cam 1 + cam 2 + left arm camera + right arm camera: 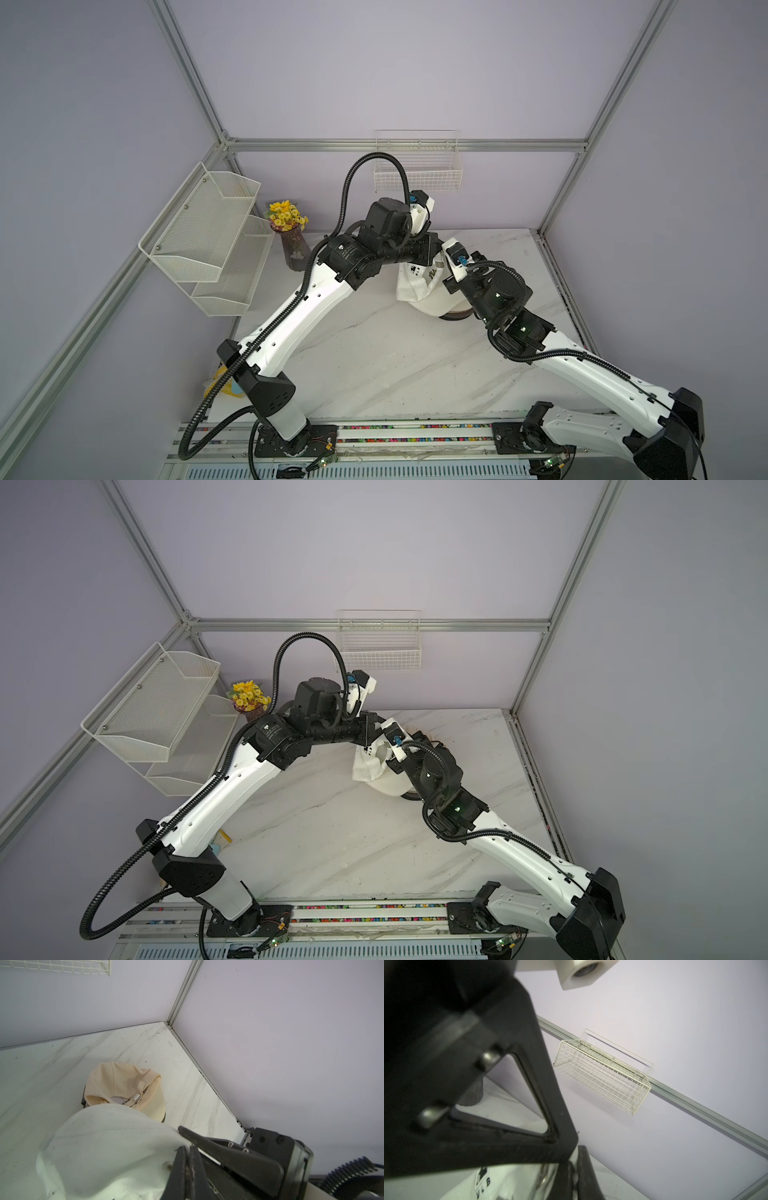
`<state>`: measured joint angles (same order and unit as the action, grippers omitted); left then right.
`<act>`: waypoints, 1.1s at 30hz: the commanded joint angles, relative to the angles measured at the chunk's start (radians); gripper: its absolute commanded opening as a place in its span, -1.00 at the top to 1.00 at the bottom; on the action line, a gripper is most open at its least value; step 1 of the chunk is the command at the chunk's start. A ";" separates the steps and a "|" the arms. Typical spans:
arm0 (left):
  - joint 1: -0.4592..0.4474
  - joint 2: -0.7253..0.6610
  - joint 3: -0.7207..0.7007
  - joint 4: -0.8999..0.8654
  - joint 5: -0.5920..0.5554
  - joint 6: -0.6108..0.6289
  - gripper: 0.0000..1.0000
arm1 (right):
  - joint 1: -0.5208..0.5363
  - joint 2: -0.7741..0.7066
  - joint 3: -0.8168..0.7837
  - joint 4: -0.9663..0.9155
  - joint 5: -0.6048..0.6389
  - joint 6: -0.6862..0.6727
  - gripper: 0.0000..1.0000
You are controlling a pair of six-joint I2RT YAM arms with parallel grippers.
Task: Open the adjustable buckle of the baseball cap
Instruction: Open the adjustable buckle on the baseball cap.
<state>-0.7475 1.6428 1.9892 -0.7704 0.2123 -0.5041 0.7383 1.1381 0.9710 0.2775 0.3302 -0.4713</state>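
Observation:
The white baseball cap [415,286] hangs lifted off the marble table near the back right, as both top views show [368,766]. Both grippers meet at its upper back edge. In the left wrist view my left gripper [188,1148] is shut on the cap's fabric [108,1147] beside an eyelet. One finger [207,1142] of the right gripper lies right beside it. In the right wrist view my right gripper [576,1165] is shut, with white cap material pinched between its fingers. A shiny metal piece [544,1180], seemingly the buckle, sits just next to them, partly hidden by the left gripper's black body [488,1105].
A second, beige cap [116,1082] with a metal buckle [137,1098] lies on the table under the white one, right of the table's centre. A wire basket [417,174] hangs on the back wall. Mesh shelves [208,232] and a flower vase [293,245] stand at the left.

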 commanded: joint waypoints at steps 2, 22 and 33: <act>-0.010 -0.079 -0.029 -0.021 0.004 0.010 1.00 | -0.004 0.014 0.063 0.029 0.078 0.060 1.00; -0.045 -0.137 -0.259 0.048 -0.028 -0.012 1.00 | -0.018 0.038 0.160 -0.018 0.127 0.253 1.00; -0.054 -0.289 -0.514 0.125 -0.079 -0.042 1.00 | -0.125 0.031 0.287 -0.099 0.035 0.462 1.00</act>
<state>-0.7879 1.3960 1.5299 -0.5102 0.1234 -0.5270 0.6598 1.1973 1.1713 0.0563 0.3370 -0.1055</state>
